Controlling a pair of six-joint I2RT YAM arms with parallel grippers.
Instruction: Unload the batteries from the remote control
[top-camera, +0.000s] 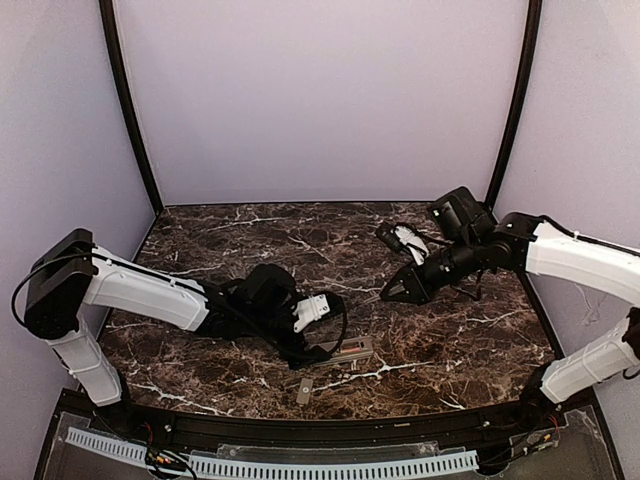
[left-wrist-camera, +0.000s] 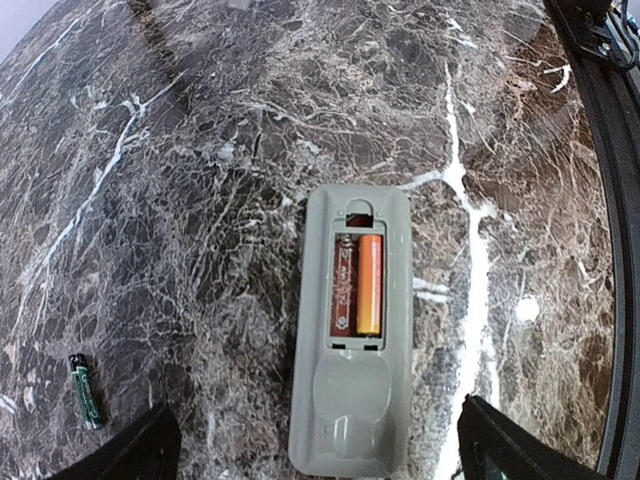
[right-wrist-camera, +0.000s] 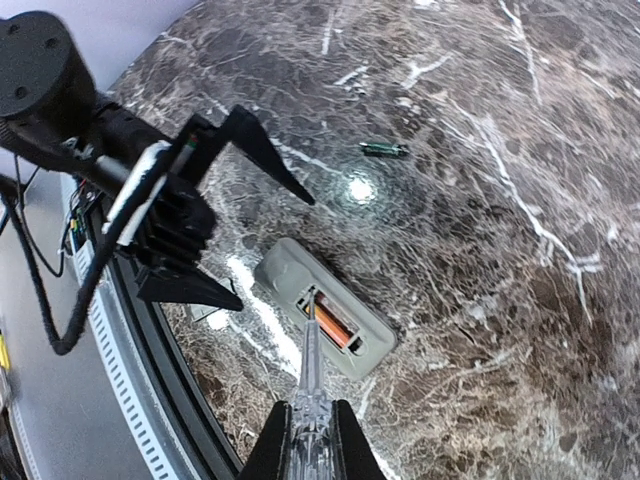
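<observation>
The remote control (left-wrist-camera: 350, 400) lies grey back up on the marble, its battery bay open. One orange battery (left-wrist-camera: 369, 285) sits in the right slot; the left slot shows only a brown-red floor. A dark green-grey battery (left-wrist-camera: 86, 388) lies loose on the table, also seen in the right wrist view (right-wrist-camera: 385, 150). My left gripper (left-wrist-camera: 315, 405) is open and empty, its fingers wide apart either side of the remote's near end. My right gripper (right-wrist-camera: 312, 405) is shut on a thin clear-handled tool (right-wrist-camera: 312, 350), whose tip is in the air, clear of the remote (right-wrist-camera: 290, 270).
A small flat grey cover piece (top-camera: 303, 390) lies near the table's front edge, in front of the remote (top-camera: 352, 350). The black front rail (top-camera: 320, 432) runs close in front of it. Left gripper (top-camera: 325, 342) and right gripper (top-camera: 398, 292) are close together mid-table.
</observation>
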